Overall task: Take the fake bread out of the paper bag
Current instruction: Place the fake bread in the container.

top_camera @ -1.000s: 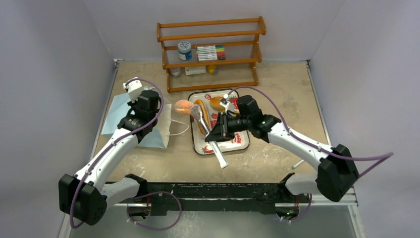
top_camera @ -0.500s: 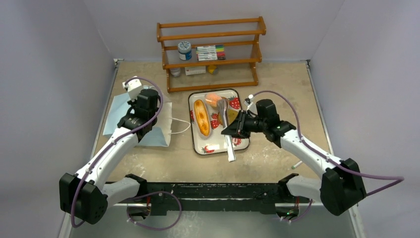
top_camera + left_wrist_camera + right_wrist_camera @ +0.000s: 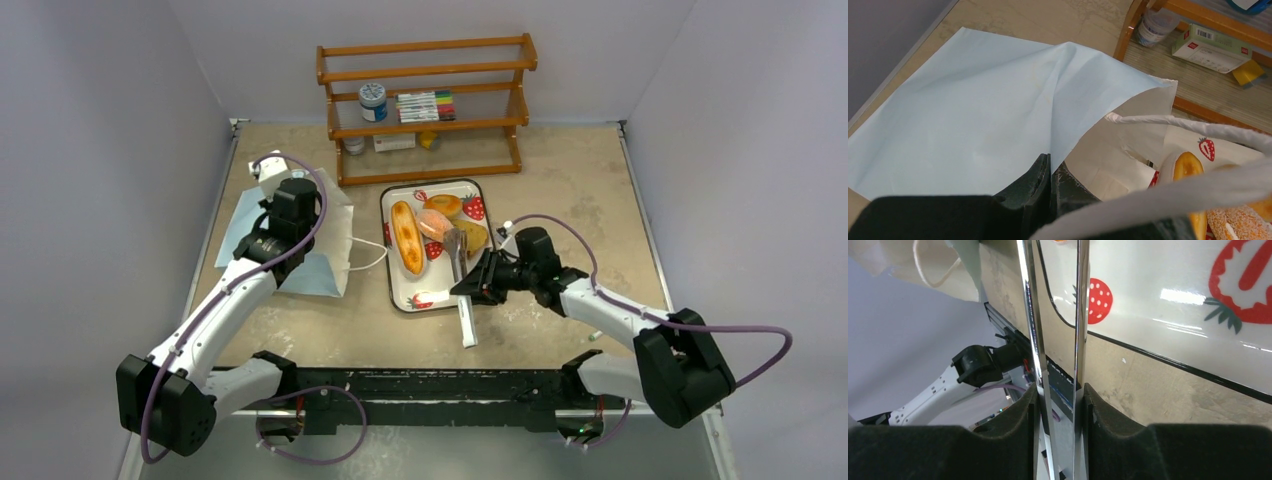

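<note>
Bread (image 3: 407,237) lies on the strawberry tray (image 3: 392,290) beside the blue bag (image 3: 232,222), whose edge the left gripper (image 3: 1050,172) pinches, while the right gripper (image 3: 1060,395) clamps metal tongs (image 3: 466,325) over the tray.

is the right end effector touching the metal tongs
Touching. The right wrist view shows the right end effector with a pad pressed against each arm of the metal tongs.

Paper bag (image 3: 228,238) partly behind left arm (image 3: 225,300)
</note>
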Robot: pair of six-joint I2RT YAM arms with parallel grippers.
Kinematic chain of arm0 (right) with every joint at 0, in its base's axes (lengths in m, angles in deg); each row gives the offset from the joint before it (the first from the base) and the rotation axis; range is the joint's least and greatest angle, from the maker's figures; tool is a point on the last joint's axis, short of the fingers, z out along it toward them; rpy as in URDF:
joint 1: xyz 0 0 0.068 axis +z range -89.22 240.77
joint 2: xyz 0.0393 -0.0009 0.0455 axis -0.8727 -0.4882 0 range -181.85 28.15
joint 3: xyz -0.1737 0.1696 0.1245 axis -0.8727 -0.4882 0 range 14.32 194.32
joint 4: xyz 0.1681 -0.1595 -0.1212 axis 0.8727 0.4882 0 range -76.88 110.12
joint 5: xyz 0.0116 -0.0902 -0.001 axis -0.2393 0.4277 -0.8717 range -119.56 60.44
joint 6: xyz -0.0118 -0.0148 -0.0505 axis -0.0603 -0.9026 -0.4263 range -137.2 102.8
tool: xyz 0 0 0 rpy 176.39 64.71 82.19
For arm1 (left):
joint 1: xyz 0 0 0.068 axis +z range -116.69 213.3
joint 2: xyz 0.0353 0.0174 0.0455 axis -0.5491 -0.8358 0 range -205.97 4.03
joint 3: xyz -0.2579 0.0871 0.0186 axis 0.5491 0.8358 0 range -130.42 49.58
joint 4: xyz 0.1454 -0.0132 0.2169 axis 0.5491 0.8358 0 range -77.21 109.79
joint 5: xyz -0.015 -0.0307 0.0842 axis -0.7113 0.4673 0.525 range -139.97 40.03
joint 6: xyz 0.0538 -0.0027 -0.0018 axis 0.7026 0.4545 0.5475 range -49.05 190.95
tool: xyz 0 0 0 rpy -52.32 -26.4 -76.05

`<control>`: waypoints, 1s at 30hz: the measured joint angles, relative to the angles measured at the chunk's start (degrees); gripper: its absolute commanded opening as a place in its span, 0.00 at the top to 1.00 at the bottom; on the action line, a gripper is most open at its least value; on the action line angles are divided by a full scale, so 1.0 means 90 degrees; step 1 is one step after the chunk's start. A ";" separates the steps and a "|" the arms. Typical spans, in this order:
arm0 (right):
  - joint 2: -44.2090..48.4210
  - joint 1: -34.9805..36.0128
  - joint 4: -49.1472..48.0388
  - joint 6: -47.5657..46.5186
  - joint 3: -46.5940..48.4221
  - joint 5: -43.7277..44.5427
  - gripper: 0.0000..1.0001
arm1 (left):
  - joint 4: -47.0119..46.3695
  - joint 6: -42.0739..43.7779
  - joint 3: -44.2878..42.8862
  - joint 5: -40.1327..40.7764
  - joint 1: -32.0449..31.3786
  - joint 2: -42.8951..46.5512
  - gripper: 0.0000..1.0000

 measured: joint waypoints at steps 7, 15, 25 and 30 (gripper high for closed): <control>0.0090 -0.0007 -0.0097 0.0189 -0.0250 -0.0070 0.61 | -0.0012 0.0092 0.0000 -0.0068 0.0000 0.0000 1.00; 0.0457 -0.0012 -0.0112 0.0335 -0.0534 -0.0107 0.60 | -0.0019 0.0119 0.0000 -0.0087 0.0000 0.0000 1.00; 0.1290 -0.0012 0.0192 0.0461 -0.0651 -0.0112 0.60 | -0.0017 0.0126 0.0000 -0.0112 0.0000 0.0000 1.00; 0.1690 -0.0012 0.0488 0.0461 -0.0651 -0.0112 0.60 | 0.0002 0.0131 0.0000 -0.0129 0.0000 0.0039 1.00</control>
